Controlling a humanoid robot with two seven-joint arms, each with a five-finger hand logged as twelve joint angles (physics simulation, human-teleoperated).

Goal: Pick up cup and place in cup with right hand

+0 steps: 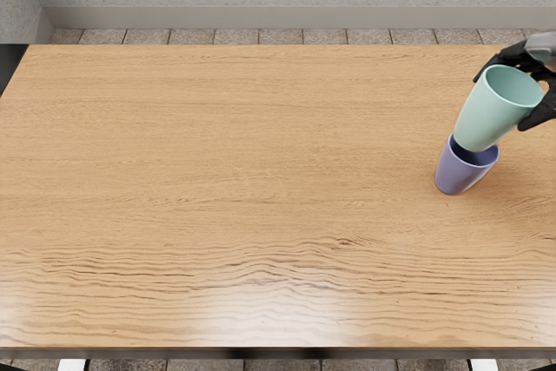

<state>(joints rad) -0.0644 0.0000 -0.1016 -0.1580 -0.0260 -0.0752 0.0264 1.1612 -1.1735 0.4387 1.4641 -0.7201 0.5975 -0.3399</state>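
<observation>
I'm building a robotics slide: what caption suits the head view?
Right hand holding a mint-green cup over a purple cup on a wooden table.

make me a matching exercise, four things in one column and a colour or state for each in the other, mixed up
Things
1. mint green cup
2. purple cup
3. right hand
4. table

Colours or states
A. grasping a cup
B. light brown wood grain
C. held in a hand
D. standing on the wood

Pairs: 1-C, 2-D, 3-A, 4-B
</observation>
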